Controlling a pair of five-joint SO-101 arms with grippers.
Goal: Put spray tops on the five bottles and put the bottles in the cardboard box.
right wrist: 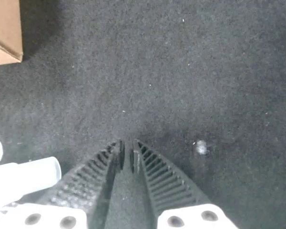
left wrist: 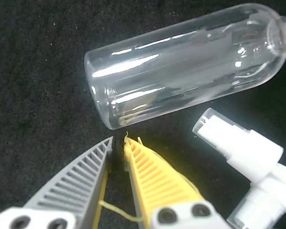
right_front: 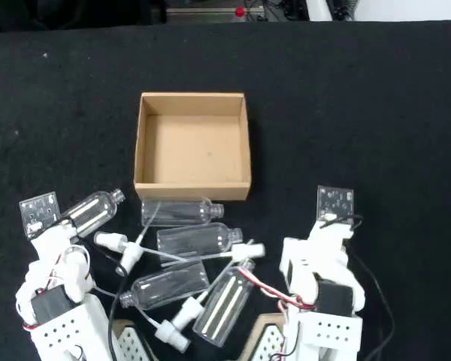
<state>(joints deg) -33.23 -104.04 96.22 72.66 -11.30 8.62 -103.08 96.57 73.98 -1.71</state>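
1. High view: five clear bottles (right_front: 182, 213) lie on their sides on the black tabletop (right_front: 376, 113), just in front of the cardboard box (right_front: 192, 184). The box stands open with nothing in it, and no bottle wears a top yet.
2. The left gripper (left wrist: 118, 140) is clenched on nothing. Its tips sit just beside the base of the nearest bottle (left wrist: 181, 62), with a spray top (left wrist: 238, 148) close by.
3. The right gripper (right wrist: 127, 143) is also closed and holds nothing. It hangs over bare tabletop, near a corner of the box.
4. The step in hand looks like the first pick. The left gripper should open wide and take the bottle across its middle, because the smooth round body will probably roll. The right gripper would then hold a spray top by its head and feed the thin tube into the neck before pressing down.
5. Count: five bottles, one box and two grippers. There seem to be five spray tops, though their tubes cross and the tally is unsure.
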